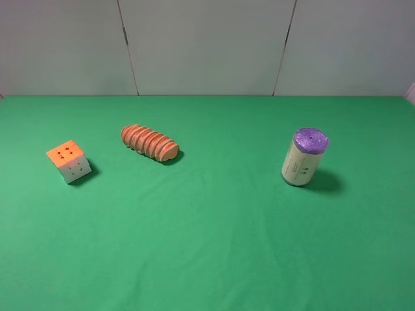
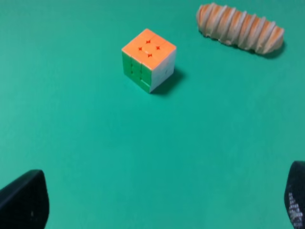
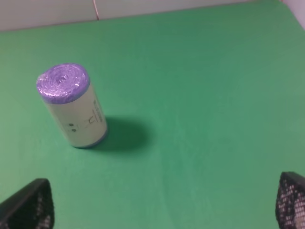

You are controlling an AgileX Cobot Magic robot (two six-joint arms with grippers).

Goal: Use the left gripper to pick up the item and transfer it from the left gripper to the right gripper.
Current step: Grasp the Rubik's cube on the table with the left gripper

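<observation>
The item is a small puzzle cube (image 1: pixel 69 161) with an orange top and white and green sides. It rests on the green cloth at the left of the exterior view. In the left wrist view the cube (image 2: pixel 148 59) lies well ahead of my left gripper (image 2: pixel 162 202), whose black fingertips (image 2: pixel 24 200) stand wide apart and empty. My right gripper (image 3: pixel 164 202) is also open and empty; its fingertips (image 3: pixel 291 199) show at the frame's lower corners. Neither arm shows in the exterior view.
A ridged orange bread loaf (image 1: pixel 150 142) lies right of the cube, also in the left wrist view (image 2: pixel 240 28). A purple-topped beige cylinder (image 1: pixel 305 156) stands at the right, ahead of the right gripper (image 3: pixel 74 106). A grey wall backs the green table (image 1: pixel 214 246).
</observation>
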